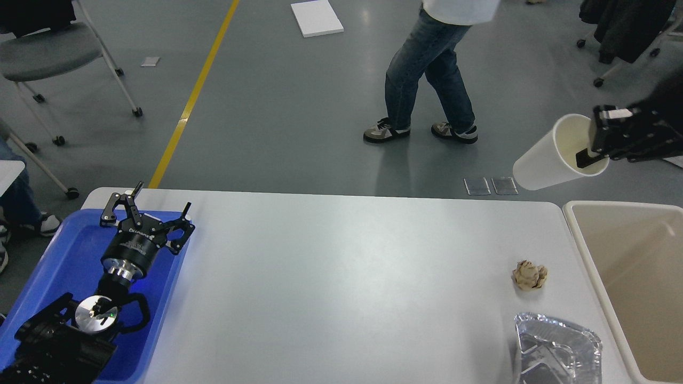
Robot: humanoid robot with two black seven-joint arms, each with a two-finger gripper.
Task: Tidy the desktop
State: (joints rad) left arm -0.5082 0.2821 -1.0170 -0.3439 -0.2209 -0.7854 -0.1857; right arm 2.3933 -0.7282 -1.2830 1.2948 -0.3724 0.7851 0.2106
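Observation:
The white desktop [341,277] fills the middle of the head view. My right gripper [595,144] is shut on the rim of a white paper cup [549,162] and holds it tilted in the air past the table's far right corner, just beyond the beige bin [587,250]. A crumpled brown paper ball [529,275] lies on the desktop near the bin. A crumpled foil tray [557,349] lies at the front right. My left gripper [147,205] is open and empty above the blue tray [58,261] at the left.
A person [427,69] walks across the floor behind the table. A grey chair [48,48] stands at the far left. A white board [316,17] lies on the floor.

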